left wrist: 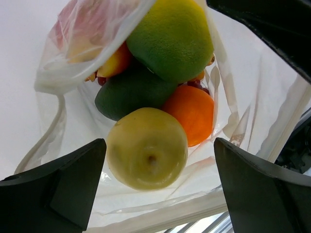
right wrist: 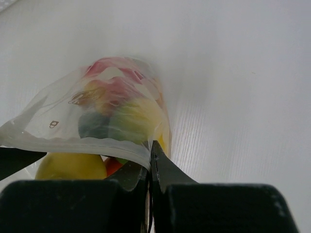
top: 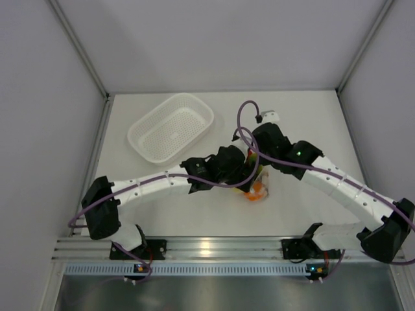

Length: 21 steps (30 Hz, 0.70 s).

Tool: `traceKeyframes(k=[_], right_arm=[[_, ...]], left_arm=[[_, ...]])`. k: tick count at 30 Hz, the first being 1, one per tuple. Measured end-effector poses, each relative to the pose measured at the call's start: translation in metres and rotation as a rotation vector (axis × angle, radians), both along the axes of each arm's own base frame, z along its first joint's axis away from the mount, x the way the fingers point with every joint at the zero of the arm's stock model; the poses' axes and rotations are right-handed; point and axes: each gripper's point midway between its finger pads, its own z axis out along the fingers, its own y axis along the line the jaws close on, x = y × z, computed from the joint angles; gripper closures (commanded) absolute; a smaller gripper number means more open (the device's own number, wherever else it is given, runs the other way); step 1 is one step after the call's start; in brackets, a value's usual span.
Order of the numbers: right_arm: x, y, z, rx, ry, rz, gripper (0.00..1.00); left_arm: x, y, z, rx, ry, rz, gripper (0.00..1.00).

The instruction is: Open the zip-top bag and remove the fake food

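The zip-top bag (top: pixel 257 188) lies at the table's middle, where both arms meet. In the left wrist view its mouth (left wrist: pixel 252 97) gapes, and the fake food shows inside: a yellow lemon (left wrist: pixel 146 148) in front, an orange (left wrist: pixel 194 114), a dark green avocado (left wrist: pixel 129 92) and a yellow-green fruit (left wrist: pixel 170 36). My left gripper (left wrist: pixel 158 145) is open, with a finger on each side of the lemon and a gap to both. My right gripper (right wrist: pixel 150 150) is shut on the bag's rim (right wrist: pixel 73 141), holding that edge up. The fruits (right wrist: pixel 121 116) show through the plastic.
A white perforated basket (top: pixel 170 126) stands at the back left of the table. Grey walls close in the table on the left, right and back. A metal rail (top: pixel 214 247) runs along the near edge between the arm bases.
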Motion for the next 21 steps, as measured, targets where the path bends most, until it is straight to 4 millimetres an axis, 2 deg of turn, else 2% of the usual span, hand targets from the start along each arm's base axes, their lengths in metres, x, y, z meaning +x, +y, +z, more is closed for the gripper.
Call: traceKeyframes(k=[3,14,17,18,21], right_arm=[[0.001,-0.003,-0.001,0.002,0.004,-0.016,1.0],[0.002,-0.019,-0.015,-0.071,0.012,-0.03,1.0],[0.002,-0.02,-0.019,-0.077,0.016,-0.033,1.0],[0.002,-0.02,-0.019,-0.078,0.017,-0.032,1.0],[-0.001,-0.015,-0.022,-0.062,0.03,-0.011,1.0]], left_arm=[[0.004,-0.003,-0.008,0.021,0.007,0.011,0.01],[0.0,-0.009,-0.025,0.078,0.06,-0.004,0.02],[-0.001,-0.009,-0.028,0.084,0.072,-0.007,0.11],[-0.002,-0.009,-0.03,0.087,0.075,-0.007,0.23],[-0.002,-0.004,-0.039,0.127,0.082,-0.007,0.35]])
